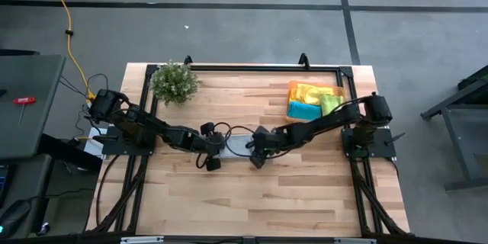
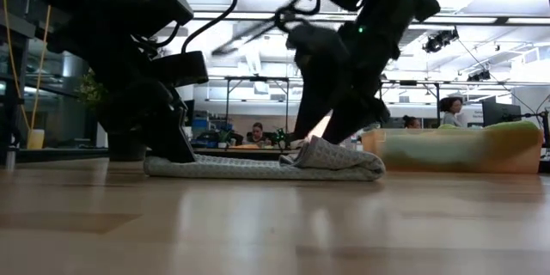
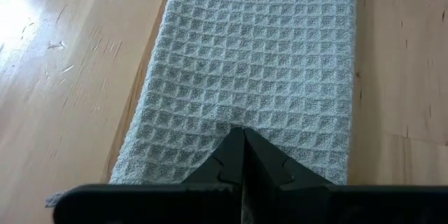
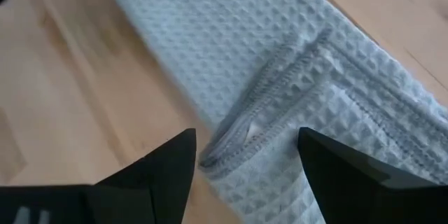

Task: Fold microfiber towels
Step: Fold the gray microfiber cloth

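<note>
Towel work is centring on the pale grey-blue towel [image 1: 238, 145], which we are seeing flat on the bench [image 1: 252, 198] at its middle, folded into a long strip. Its long axis is running from one arm to the other. The end nearer the right arm is doubled back over the strip, and its stitched hem [image 4: 280, 98] is lying across the top layer.

At the towel's other end, we are finding the left gripper [image 3: 243, 161] with its jaws pressed together, tips resting on the cloth and seemingly pinning it. Over the doubled end, the right gripper [image 4: 245, 157] is hanging with its jaws spread, holding nothing; the hem is lying just ahead of and between the fingers [image 4: 161, 164]. We are judging the right arm the nearer one for any further fold, and it would have to carry that end along the strip toward the left gripper.

Farther from the towel, past the right arm, the orange tray [image 1: 293, 87] is holding the other towels: yellow [image 1: 311, 91], teal blue [image 1: 303, 110] and lime green [image 1: 331, 104]. Beyond the left arm, a small plant [image 1: 174, 82] is standing.
</note>
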`<state>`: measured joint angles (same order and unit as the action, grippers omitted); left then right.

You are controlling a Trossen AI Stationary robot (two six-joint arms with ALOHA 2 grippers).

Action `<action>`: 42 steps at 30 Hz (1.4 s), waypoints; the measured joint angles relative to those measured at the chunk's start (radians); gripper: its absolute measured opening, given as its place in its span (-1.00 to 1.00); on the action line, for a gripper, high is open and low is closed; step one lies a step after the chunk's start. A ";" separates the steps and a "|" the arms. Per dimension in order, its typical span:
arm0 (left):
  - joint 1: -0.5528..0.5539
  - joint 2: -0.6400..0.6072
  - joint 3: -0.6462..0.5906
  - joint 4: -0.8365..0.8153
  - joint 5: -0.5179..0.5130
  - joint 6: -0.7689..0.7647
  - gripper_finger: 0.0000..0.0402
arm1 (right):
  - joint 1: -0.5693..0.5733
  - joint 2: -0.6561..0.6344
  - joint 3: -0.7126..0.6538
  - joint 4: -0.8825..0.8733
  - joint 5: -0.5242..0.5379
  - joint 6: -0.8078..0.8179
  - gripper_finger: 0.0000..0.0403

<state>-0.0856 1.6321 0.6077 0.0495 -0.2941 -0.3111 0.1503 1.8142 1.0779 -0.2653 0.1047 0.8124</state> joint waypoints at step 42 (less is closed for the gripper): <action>0.000 -0.149 0.036 -0.084 0.029 0.084 -1.00 | -0.007 -0.090 0.002 0.084 0.044 0.175 -1.00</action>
<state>-0.0860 1.4831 0.6433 -0.0345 -0.2649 -0.2269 0.1436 1.7245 1.0801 -0.1818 0.1487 0.9877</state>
